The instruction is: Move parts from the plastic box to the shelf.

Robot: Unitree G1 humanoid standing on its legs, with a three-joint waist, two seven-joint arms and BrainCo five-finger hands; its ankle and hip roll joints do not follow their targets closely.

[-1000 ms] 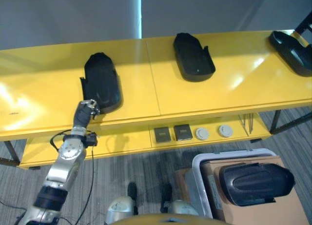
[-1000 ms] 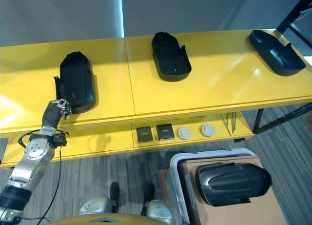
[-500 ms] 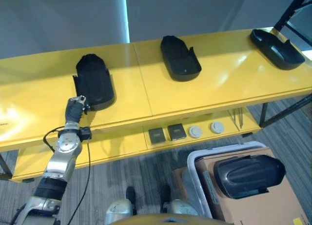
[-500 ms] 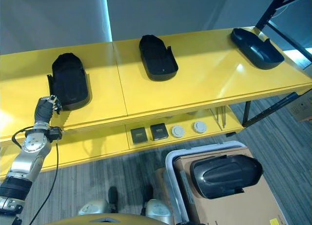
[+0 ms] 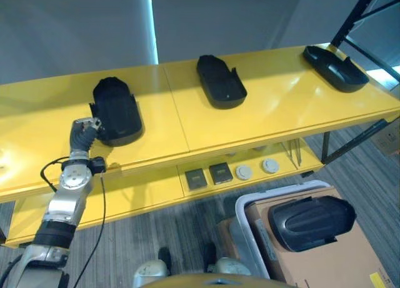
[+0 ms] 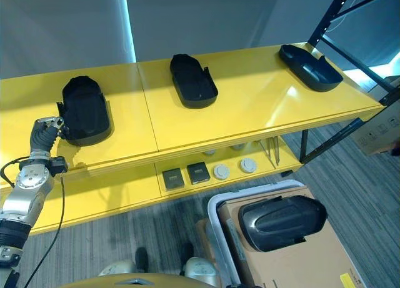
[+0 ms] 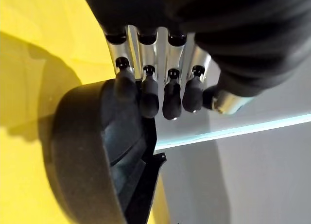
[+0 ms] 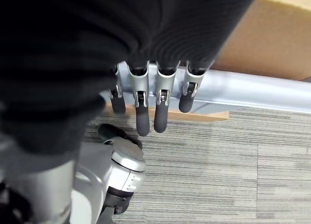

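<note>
Your L hand [image 5: 84, 130], fingers relaxed, tips on matte black moulded part [image 5: 115, 110], glossy yellow shelf [image 5: 275, 100], frame left; R hand [image 8: 150, 107] slack, empty.

We can read no text, number or sign anywhere. The cardboard sheet [image 5: 325, 263] in the near right box carries a small yellow label [image 5: 377, 278], its print too small for us to read.
</note>
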